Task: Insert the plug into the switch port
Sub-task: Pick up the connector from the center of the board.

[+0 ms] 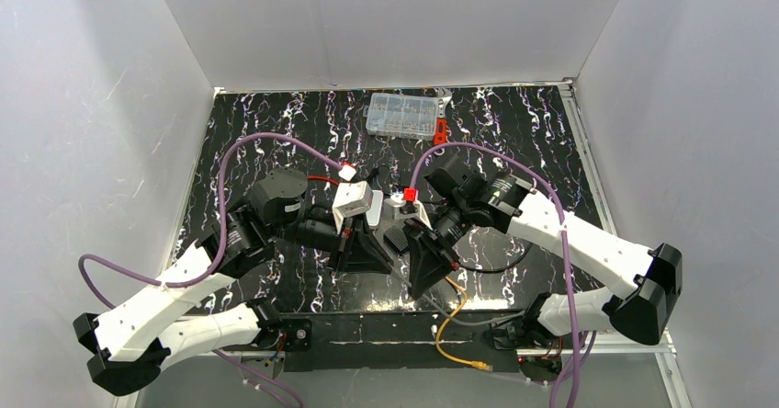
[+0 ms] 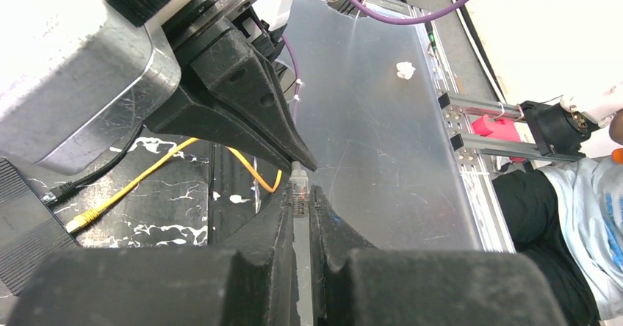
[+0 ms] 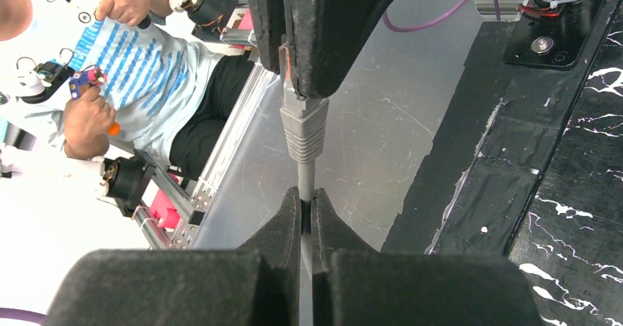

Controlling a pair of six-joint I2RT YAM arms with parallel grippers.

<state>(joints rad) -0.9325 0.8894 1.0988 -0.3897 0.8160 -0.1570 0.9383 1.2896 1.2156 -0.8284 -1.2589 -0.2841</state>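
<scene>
In the left wrist view my left gripper [image 2: 301, 195] is shut on the plug [image 2: 299, 188], a small clear connector standing up between its fingertips. In the right wrist view my right gripper [image 3: 306, 197] is shut on the thin grey cable [image 3: 305, 175] just behind the plug's grey boot [image 3: 303, 131]. The boot's far end runs in between the left gripper's black fingers [image 3: 330, 32]. In the top view both grippers, left [image 1: 366, 259] and right [image 1: 427, 275], meet above the table's middle front. The switch shows at the left edge of the left wrist view.
An orange cable [image 1: 448, 314] loops over the table's front edge and ends in a yellow connector [image 1: 478, 365], which also shows in the left wrist view [image 2: 82, 219]. A clear parts box [image 1: 401, 114] and a red piece [image 1: 441, 135] lie at the back. White walls enclose the table.
</scene>
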